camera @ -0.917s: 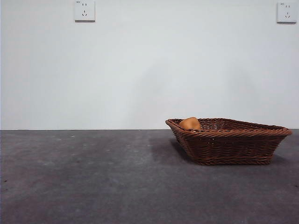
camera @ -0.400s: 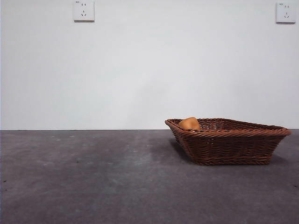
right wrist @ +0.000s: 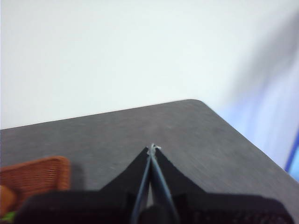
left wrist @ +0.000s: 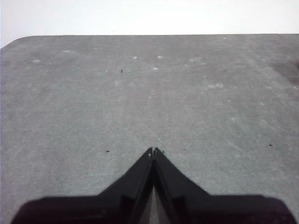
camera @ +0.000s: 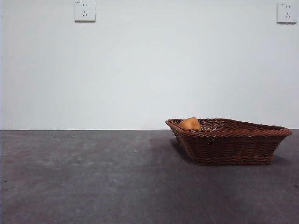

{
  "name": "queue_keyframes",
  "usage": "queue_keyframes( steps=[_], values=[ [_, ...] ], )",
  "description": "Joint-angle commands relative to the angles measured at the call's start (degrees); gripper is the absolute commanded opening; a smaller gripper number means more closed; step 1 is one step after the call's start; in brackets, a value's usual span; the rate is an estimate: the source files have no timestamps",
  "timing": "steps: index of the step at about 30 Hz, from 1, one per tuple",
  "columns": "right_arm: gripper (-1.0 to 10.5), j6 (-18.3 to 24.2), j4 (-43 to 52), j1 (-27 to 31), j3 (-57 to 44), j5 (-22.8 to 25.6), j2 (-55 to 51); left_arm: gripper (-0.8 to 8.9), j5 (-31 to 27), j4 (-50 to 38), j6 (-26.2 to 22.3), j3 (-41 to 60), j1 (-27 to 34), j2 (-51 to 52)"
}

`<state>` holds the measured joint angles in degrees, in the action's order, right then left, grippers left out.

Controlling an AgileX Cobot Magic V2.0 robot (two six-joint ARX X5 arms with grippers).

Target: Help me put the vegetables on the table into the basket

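The brown woven basket (camera: 229,147) stands on the dark grey table (camera: 93,177) at the right. The orange-brown potato-like vegetable (camera: 190,123) lies inside it, its top showing over the near-left rim. The purple and yellow vegetables are hidden or out of view. My left gripper (left wrist: 153,150) is shut and empty above bare table. My right gripper (right wrist: 152,148) is shut and empty, held off to the side of the basket (right wrist: 32,175), whose corner shows in the right wrist view with an orange vegetable (right wrist: 5,198) at the picture's edge. Neither arm shows in the front view.
A white wall rises behind the table with two power sockets (camera: 84,10) high up. The table's rounded far corner (right wrist: 196,103) shows in the right wrist view. A small green bit (right wrist: 8,215) shows by the basket.
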<state>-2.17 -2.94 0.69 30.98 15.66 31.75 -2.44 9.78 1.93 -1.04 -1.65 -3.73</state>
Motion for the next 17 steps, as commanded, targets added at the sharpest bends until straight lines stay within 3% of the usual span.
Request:
queue_keyframes(
  steps=[1, 6, 10, 14, 17],
  values=[
    [0.0, 0.5, 6.6, 1.6, -12.7, -0.5, -4.8, -0.03, -0.1, -0.4, -0.7, 0.6, 0.1, 0.0],
    [0.0, 1.1, 7.4, 3.6, -25.5, -5.3, -16.3, -0.03, -0.1, -0.4, -0.7, 0.6, 0.1, -0.1],
    [0.0, 2.0, 7.0, 3.5, -30.0, -10.9, -23.5, -0.03, -0.1, -0.4, -0.7, 0.6, 0.1, -0.2],
    [0.0, 8.5, -0.8, 3.5, -30.2, -16.6, -27.8, -0.03, -0.1, -0.4, -0.7, 0.6, 0.1, -0.2],
    [0.0, 10.8, -5.5, 3.5, -30.2, -17.5, -29.4, -0.03, -0.1, -0.4, -0.7, 0.6, 0.1, -0.2]
  ],
)
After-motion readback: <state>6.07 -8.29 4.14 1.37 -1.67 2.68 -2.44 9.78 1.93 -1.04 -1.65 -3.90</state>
